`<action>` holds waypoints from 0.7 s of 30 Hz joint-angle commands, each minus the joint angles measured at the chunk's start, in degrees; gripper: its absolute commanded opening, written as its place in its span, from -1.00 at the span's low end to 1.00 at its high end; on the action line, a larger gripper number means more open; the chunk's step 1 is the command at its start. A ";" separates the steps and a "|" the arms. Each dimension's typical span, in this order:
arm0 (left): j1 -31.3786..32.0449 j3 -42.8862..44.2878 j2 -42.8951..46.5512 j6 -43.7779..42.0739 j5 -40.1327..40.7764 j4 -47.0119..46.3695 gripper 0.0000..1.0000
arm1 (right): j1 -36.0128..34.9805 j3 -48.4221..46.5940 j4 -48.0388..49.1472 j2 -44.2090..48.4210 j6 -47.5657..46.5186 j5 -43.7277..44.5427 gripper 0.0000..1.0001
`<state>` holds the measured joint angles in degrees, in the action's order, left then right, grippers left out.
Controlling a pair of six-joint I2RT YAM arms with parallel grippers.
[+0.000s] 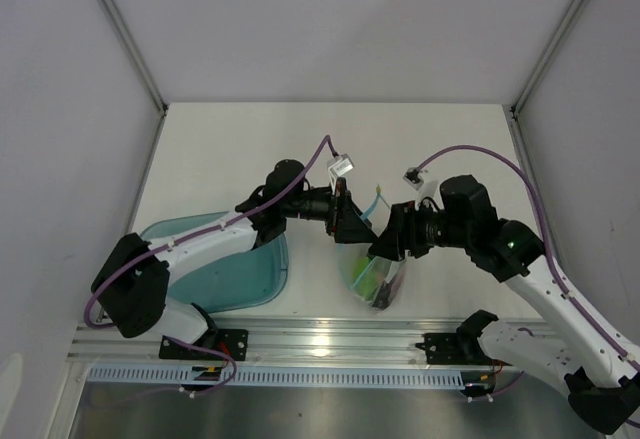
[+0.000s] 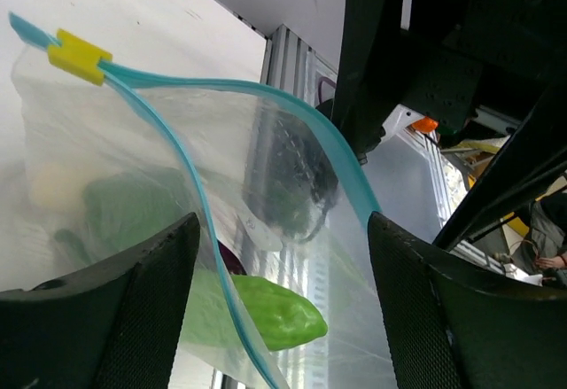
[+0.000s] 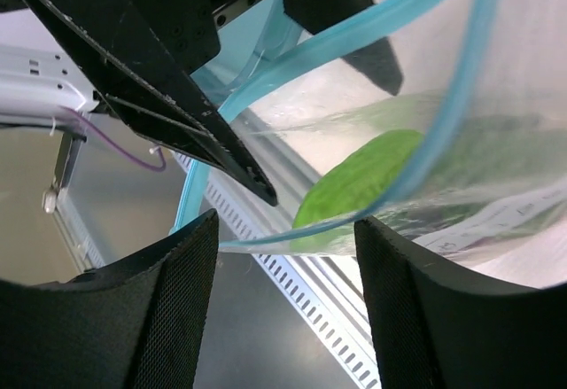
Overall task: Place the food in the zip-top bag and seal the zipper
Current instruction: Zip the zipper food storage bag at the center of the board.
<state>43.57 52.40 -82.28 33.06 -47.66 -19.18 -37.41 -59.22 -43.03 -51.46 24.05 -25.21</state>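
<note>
The clear zip-top bag [image 1: 377, 277] lies near the table's front edge, its mouth spread open between both grippers. Its light-blue zipper [image 2: 204, 203] has a yellow slider [image 2: 80, 55] at the far end. Inside lie the long green vegetable [image 2: 276, 309], a round green shape [image 2: 124, 212] and a purple bit [image 2: 229, 256]; no orange piece shows. My left gripper [image 1: 358, 229] is open, with one zipper strip running between its fingers [image 2: 133, 318]. My right gripper [image 1: 383, 249] is open, and the bag's rim [image 3: 354, 212] and the vegetable [image 3: 363, 181] show between its fingers [image 3: 168, 309].
A translucent teal tray [image 1: 262, 281] sits at the front left, under the left arm. A slotted metal rail [image 1: 330, 344] runs along the table's front edge just below the bag. White walls enclose the left, right and back sides.
</note>
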 commanded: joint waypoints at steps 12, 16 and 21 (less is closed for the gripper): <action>1.69 -0.64 4.59 2.80 4.76 -0.95 0.88 | 6.47 4.99 11.11 5.49 6.00 -2.65 0.35; 3.36 0.16 4.59 1.05 7.22 2.12 0.96 | 8.40 5.52 14.55 6.20 9.25 -3.70 0.34; 4.50 0.68 4.59 0.34 11.62 3.62 0.99 | 10.77 5.34 16.39 6.55 11.89 -5.80 0.34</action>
<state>47.22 51.81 -79.46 34.54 -38.30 -15.97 -27.99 -53.36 -31.42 -45.45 33.06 -29.95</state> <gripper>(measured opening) 0.994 0.672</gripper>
